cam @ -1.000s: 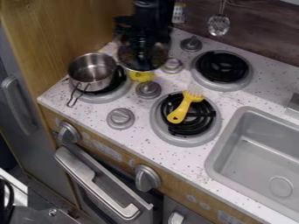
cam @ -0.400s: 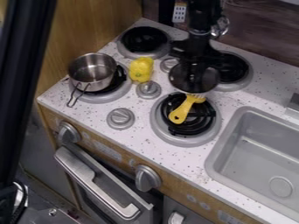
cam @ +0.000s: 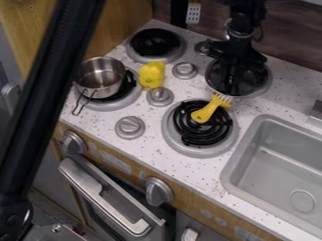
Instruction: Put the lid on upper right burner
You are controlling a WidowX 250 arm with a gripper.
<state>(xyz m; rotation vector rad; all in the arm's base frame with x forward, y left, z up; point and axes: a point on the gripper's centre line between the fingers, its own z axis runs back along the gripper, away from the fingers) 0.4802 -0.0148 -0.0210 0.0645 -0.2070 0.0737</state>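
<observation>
Lid [cam: 218, 77]: over the upper right burner [cam: 269, 84], near the back edge of the counter [cam: 94, 120]. The trip across looks done. I can't tell if it sits flat or is a tiny bit up.

Gripper [cam: 234, 84]: right over the middle of the lid. I can't tell if it is pinching the lid or has let go.

Upper right burner: mostly hidden by the lid, with some grey ring peeking out. The lid looks lined up well, so the job seems nearly done.

Yellow brush [cam: 206, 114]: on the lower right burner [cam: 198, 149], closer to the counter's front edge. Its pale tip is right by the lid's rim and might get in the way.

Left to do: set the lid down if it is up, let go if it is pinched, then lift the gripper away.
</observation>
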